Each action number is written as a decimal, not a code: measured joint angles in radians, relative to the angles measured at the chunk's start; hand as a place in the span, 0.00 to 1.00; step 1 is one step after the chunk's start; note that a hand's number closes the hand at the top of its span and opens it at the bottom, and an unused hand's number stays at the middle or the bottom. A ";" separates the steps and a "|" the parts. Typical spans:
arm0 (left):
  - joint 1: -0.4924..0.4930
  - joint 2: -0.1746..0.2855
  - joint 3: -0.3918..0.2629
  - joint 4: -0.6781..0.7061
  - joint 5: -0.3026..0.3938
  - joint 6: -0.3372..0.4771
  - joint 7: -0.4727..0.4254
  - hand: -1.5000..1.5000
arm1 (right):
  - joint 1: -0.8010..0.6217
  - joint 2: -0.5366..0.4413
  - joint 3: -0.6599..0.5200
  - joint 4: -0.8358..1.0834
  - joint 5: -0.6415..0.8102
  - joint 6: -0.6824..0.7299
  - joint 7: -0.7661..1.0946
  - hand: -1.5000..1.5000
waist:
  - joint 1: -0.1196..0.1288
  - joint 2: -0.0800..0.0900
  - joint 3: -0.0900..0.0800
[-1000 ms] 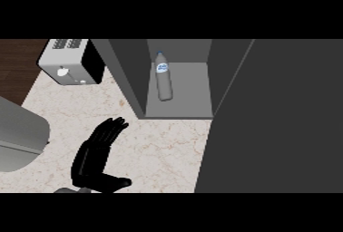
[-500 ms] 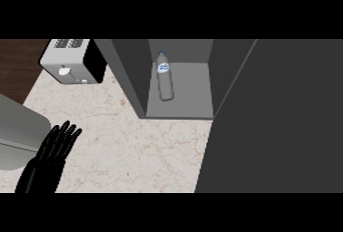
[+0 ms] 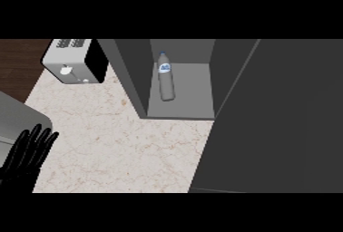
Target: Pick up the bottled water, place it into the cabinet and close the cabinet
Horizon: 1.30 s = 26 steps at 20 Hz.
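The water bottle (image 3: 166, 78), clear with a blue cap and label, stands inside the open grey cabinet (image 3: 181, 108) at the upper middle of the head view. The cabinet's dark door (image 3: 275, 118) fills the right side, swung open. My left hand (image 3: 26, 156) shows at the lower left edge with its fingers straight and pointing up, far from the cabinet and holding nothing. My right hand does not appear.
A white toaster (image 3: 70, 61) stands on the counter at the upper left, beside the cabinet's left wall. A grey rounded object (image 3: 17, 122) sits at the left edge above my left hand. The marbled counter (image 3: 127, 145) lies between them.
My left hand has drawn back from the counter's middle toward the lower left edge, fingers still straight. The bottle has not moved, but the cabinet door has moved slightly.
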 measured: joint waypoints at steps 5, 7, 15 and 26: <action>0.043 0.049 0.039 -0.062 0.042 -0.021 0.030 0.00 | -0.185 0.102 0.165 0.021 0.206 -0.151 0.070 1.00 | 0.006 -0.001 0.000; 0.055 0.065 0.054 -0.087 0.056 -0.022 0.046 0.00 | -0.258 0.174 0.238 0.061 0.301 -0.217 0.101 1.00 | 0.007 0.000 0.000; 0.089 0.104 0.106 -0.192 0.107 -0.026 0.103 0.00 | -0.590 0.342 0.386 0.329 0.390 -0.553 0.108 1.00 | 0.021 0.010 0.003; 0.141 0.120 0.183 -0.263 0.138 -0.052 0.145 0.00 | -0.887 0.369 0.269 0.670 0.030 -0.572 -0.037 1.00 | 0.029 0.023 0.005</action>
